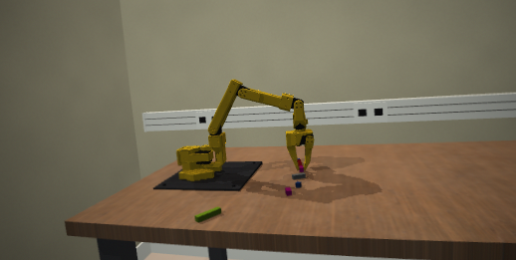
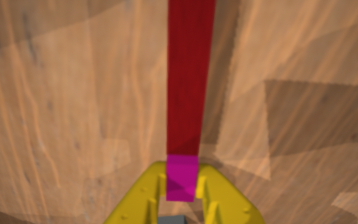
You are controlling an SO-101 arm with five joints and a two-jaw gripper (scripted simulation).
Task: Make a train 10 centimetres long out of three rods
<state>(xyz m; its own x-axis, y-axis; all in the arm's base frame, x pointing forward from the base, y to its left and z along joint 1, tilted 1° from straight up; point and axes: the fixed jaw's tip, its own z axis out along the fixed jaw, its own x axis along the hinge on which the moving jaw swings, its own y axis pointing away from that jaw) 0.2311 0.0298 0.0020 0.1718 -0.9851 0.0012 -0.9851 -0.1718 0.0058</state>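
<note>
Wooden worktop beneath a beige wall. I have the end effector nearly closed, clamped on a magenta rod, whose far end meets the red rod lying straight ahead. A blue rod sits near, toward the camera. Risk, in my judgement: releasing askew nudges the red rod, opening the joint.

short rod between fingers, before long rod

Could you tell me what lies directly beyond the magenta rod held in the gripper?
A red rod lies end to end with the magenta rod in the gripper. The fingers cover the magenta rod's sides.
</note>
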